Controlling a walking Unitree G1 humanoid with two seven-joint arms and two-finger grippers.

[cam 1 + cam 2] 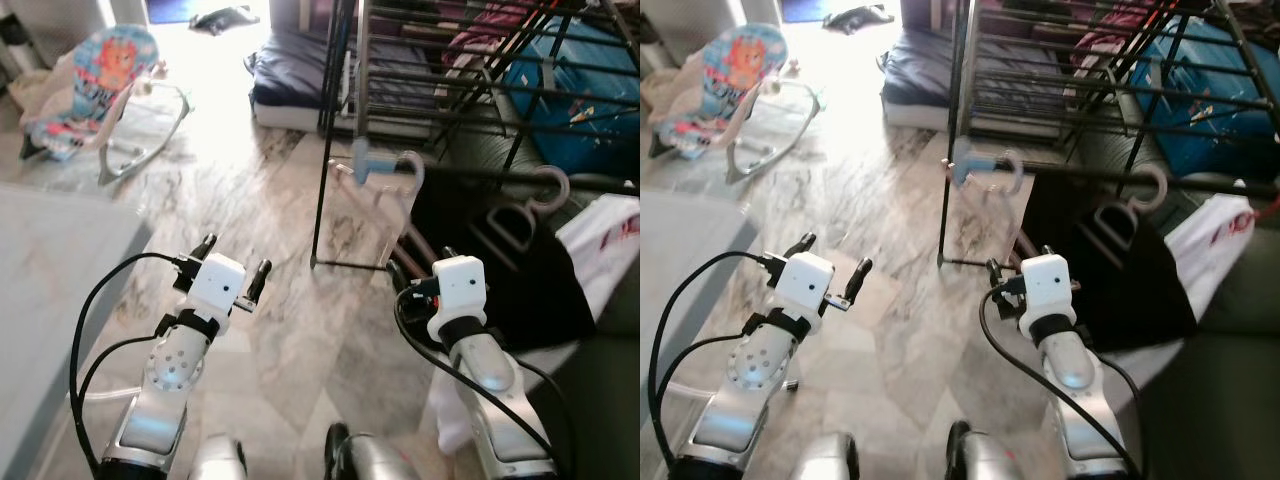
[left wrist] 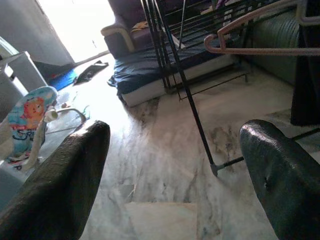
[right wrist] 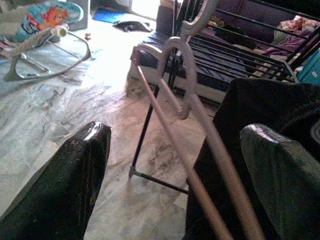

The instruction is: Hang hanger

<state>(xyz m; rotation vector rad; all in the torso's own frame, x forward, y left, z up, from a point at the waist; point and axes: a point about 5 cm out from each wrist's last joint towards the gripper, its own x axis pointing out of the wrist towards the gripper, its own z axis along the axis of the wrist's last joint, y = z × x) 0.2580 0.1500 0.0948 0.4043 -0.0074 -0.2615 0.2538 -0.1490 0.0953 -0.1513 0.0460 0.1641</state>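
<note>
Left eye view, contents. Left gripper [image 1: 233, 257]: near left, raised over the marble floor [image 1: 250, 200], fingers spread, nothing between them. Right gripper [image 1: 420, 268]: near centre-right, just in front of the drying rack [image 1: 450, 60]; from the right wrist view its two fingers [image 3: 65, 185] stand wide apart with a pale pink hanger [image 3: 185, 125] passing through the gap. Contact between fingers and hanger cannot be told.

Pink hanger: hook looped over the rack's front rail near its left corner post, beside a blue clip [image 1: 372, 160]; its arms slope down toward the right gripper.

Second hanger [image 1: 545, 190]: pale hook further right on the same rail, carrying a black garment [image 1: 500, 260] that hangs down to the right of the right gripper.

White cloth with red print [image 1: 610, 235]: far right, beside the black garment.

Drying rack: black metal, far right of centre, several horizontal bars, clothes visible behind it.

Blue bag [image 1: 570, 80]: behind the rack, far right.

Dark mattress [image 1: 290, 75]: on the floor, far centre.

Baby bouncer [image 1: 95, 85]: far left, colourful seat, metal frame.

Grey surface [image 1: 50, 290]: near left, beside the left arm.
</note>
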